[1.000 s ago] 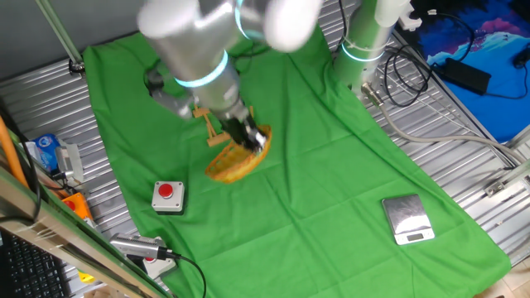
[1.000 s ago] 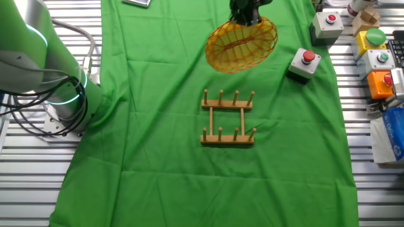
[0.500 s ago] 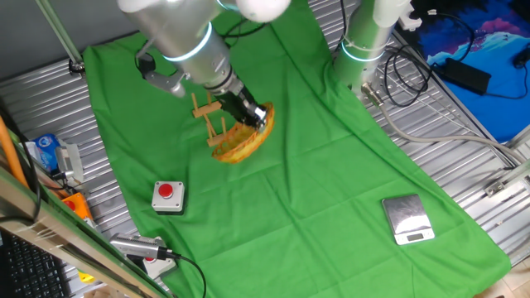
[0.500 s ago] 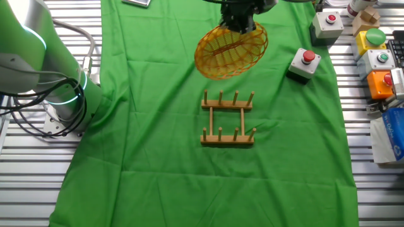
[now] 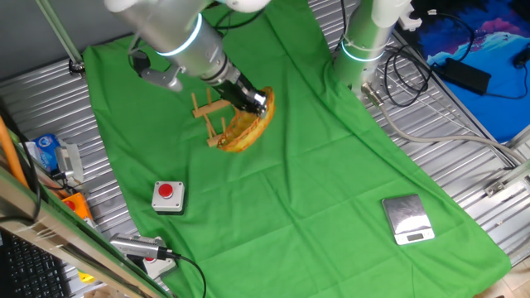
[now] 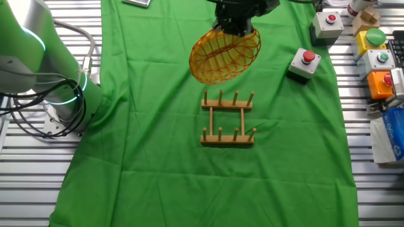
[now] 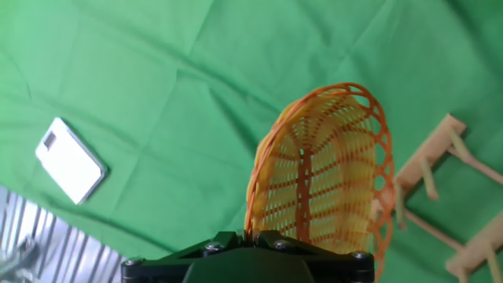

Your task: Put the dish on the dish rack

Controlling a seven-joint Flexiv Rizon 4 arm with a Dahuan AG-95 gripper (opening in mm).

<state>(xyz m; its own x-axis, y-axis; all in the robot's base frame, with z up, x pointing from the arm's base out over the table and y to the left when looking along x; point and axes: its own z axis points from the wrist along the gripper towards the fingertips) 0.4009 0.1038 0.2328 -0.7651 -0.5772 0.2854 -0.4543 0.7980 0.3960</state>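
Note:
The dish [image 6: 225, 55] is a yellow woven wicker plate with an orange-red centre streak. My gripper [image 6: 235, 26] is shut on its rim and holds it in the air, tilted on edge. In one fixed view the dish [image 5: 243, 129] hangs right beside the wooden dish rack [image 5: 210, 118]. In the other fixed view the dish rack [image 6: 228, 118] stands on the green cloth just in front of and below the dish. In the hand view the dish [image 7: 322, 181] rises from my gripper [image 7: 250, 237], and the rack [image 7: 440, 204] shows at the right edge.
A grey box with a red button [image 6: 303, 64] sits right of the dish, also seen in one fixed view [image 5: 168, 196]. A silver scale [image 5: 407, 219] lies on the cloth, also in the hand view [image 7: 70, 160]. More button boxes [image 6: 379, 60] line the table edge.
My gripper has carried the dish toward the rack; the dish has moved left in the other fixed view and now hangs above and behind the rack's pegs.

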